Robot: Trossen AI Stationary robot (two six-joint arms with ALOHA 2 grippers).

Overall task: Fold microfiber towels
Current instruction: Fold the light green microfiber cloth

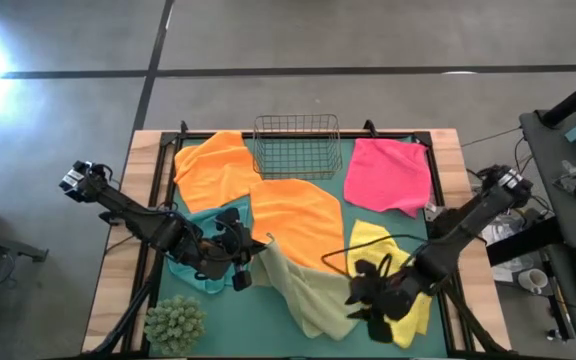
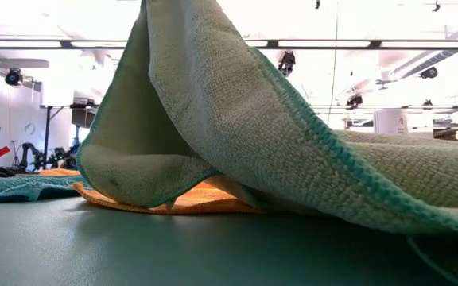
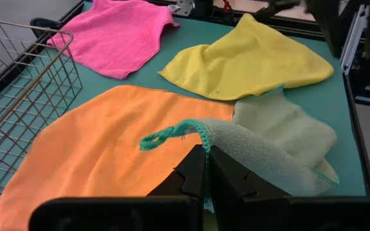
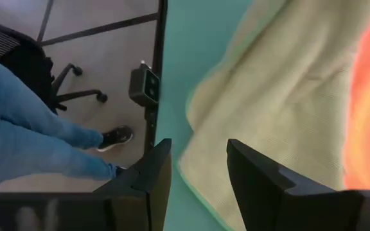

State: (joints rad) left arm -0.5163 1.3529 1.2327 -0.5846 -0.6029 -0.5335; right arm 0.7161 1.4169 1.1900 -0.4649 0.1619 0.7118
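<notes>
Left hand (image 3: 205, 157) pinches olive towel (image 3: 281, 138), apparently overlapping orange towel (image 3: 101, 144).

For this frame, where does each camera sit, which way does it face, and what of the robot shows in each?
High view: above the table, looking down at a slant; both arms, left gripper and right gripper show.
Low view: at table-top height, facing across; the lifted olive-green towel fills it, no arm shows.
Left wrist view: looks past its shut gripper, pinching that towel's edge, toward the yellow towel.
Right wrist view: looks down past its open gripper at the towel's edge and the floor.
All four views share the olive-green towel.
</notes>
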